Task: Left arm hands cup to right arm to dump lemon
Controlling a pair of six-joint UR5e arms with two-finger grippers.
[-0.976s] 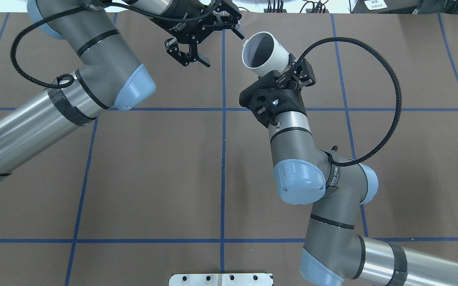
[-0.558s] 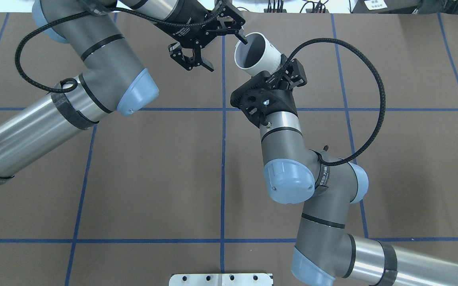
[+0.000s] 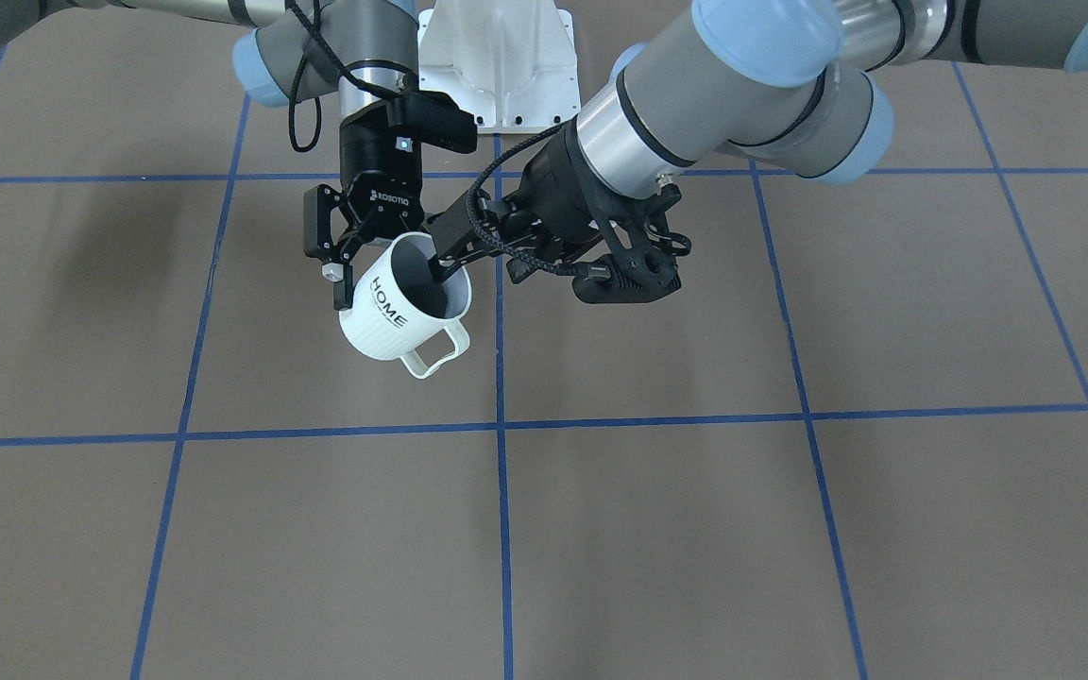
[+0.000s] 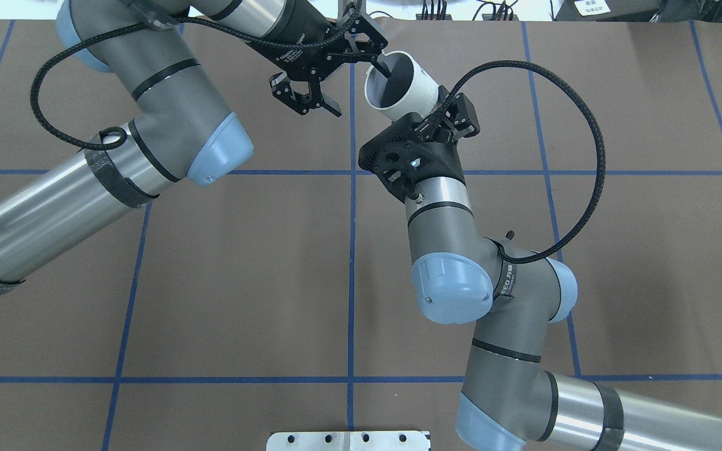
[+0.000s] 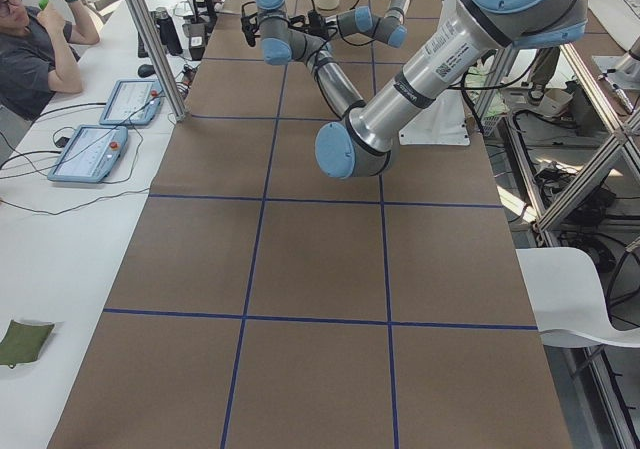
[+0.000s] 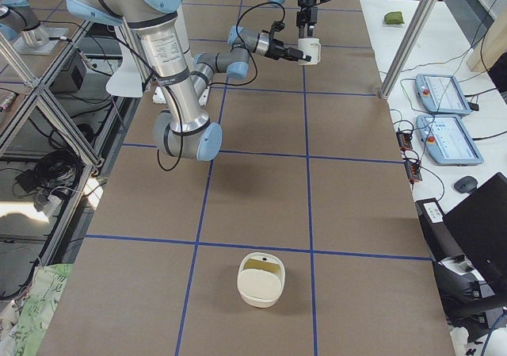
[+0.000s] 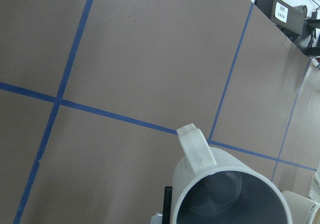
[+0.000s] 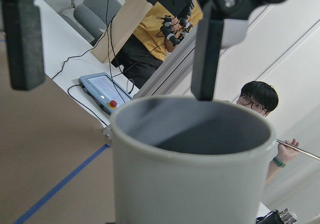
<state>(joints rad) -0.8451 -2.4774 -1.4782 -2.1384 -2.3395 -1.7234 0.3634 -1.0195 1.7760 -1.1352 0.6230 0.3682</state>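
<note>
**Handover in mid-air:** Over the far half of the bench [image 4: 210,282], the right claw [image 4: 444,119] grips the cup [image 4: 402,86] by its side, its 2 fingers clamped on the white ceramic. The cup hangs clear of the brown surface, tilted so that its grey-looking mouth faces up and toward the left arm. In the front-facing view the black "HOME" lettering [image 3: 387,302] runs along the side, and the squarish handle [image 3: 433,354] points down toward the camera.

The left claw [image 4: 356,88] stands wide at the cup's rim. 1 finger [image 8: 205,54] dips inside the mouth while the other finger [image 8: 20,34] sits outside, apart from the wall, gripping nothing. The left wrist view looks past the handle into the cup, where only the grey inner wall and bottom can be made out.

Blue tape lines [image 4: 351,263] divide the bench into squares, and the cup hangs just beside 1 of them. In the right-side view a cream container [image 6: 261,281] rests on the bench well apart from both arms, toward the camera's end; what it holds cannot be told. A seated person [image 5: 30,54] in glasses appears by the white side table in the left-side view.
</note>
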